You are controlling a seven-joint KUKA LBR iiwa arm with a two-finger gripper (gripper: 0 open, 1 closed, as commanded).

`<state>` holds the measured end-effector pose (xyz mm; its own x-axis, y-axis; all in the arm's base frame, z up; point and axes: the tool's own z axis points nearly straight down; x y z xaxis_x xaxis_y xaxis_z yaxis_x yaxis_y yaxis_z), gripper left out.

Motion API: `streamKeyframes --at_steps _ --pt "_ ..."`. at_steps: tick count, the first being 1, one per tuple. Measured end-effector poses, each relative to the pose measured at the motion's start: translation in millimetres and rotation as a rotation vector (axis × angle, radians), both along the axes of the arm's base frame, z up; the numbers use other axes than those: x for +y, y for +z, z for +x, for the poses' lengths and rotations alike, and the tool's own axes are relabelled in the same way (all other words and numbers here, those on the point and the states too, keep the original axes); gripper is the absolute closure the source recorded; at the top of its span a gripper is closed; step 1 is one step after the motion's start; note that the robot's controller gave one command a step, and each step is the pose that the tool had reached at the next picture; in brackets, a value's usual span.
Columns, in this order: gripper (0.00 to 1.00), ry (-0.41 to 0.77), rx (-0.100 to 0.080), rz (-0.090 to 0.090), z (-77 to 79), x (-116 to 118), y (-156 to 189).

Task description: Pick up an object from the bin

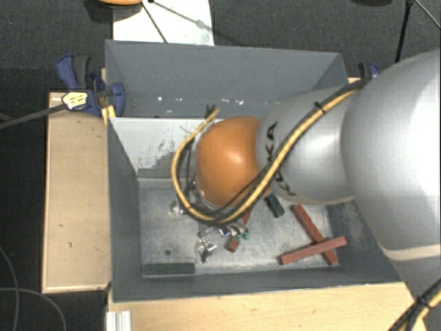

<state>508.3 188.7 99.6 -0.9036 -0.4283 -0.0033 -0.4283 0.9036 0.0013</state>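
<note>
Light falls evenly from above, moderately bright. In the bin (227,74) the whitish far panel is palest, the left wall duller. A broad soft sheen lies on the silver arm (386,129) and its orange cover (224,157); the bin floor beneath them is shaded.

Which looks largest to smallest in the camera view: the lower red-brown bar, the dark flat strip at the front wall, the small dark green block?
1. Lower red-brown bar, longest.
2. Dark flat strip, slightly shorter.
3. Small dark green block, smallest, though the arm may hide part.
</note>
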Motion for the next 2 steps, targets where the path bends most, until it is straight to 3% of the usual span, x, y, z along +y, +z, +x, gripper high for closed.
streamKeyframes --at_steps 1,2 --pt "0.00 0.037 -0.001 0.000 6.2 -13 5" --pt "0.00 0.156 0.000 -0.002 -11.5 -23 -14"
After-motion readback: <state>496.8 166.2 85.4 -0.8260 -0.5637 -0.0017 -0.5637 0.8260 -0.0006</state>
